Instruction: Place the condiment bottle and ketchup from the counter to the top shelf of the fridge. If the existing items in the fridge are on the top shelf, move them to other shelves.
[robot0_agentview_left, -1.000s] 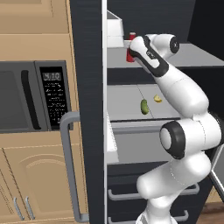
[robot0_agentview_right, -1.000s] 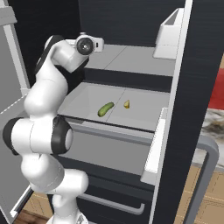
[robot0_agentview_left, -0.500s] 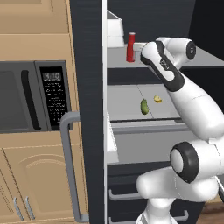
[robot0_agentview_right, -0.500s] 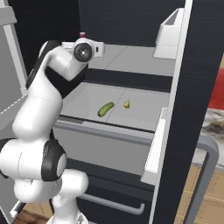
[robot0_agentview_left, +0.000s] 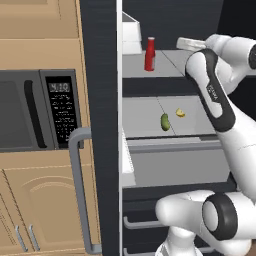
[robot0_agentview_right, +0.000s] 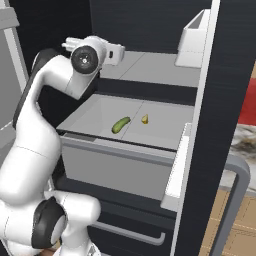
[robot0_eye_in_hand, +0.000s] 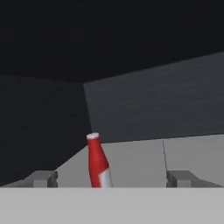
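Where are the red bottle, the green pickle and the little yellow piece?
red bottle (robot0_agentview_left: 149, 56), left base view, on its body.
green pickle (robot0_agentview_left: 164, 121), left base view, on its middle.
yellow piece (robot0_agentview_right: 145, 119), right base view, on its middle.

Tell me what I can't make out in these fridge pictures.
- Ketchup: its base is cut off at the bottom of the hand view; any label is too small to read in the left base view.
- Gripper: open, but its fingers run off the bottom of the hand view.
- Yellow wedge: too small to identify.
- Counter: mostly hidden behind the fridge door, right base view.
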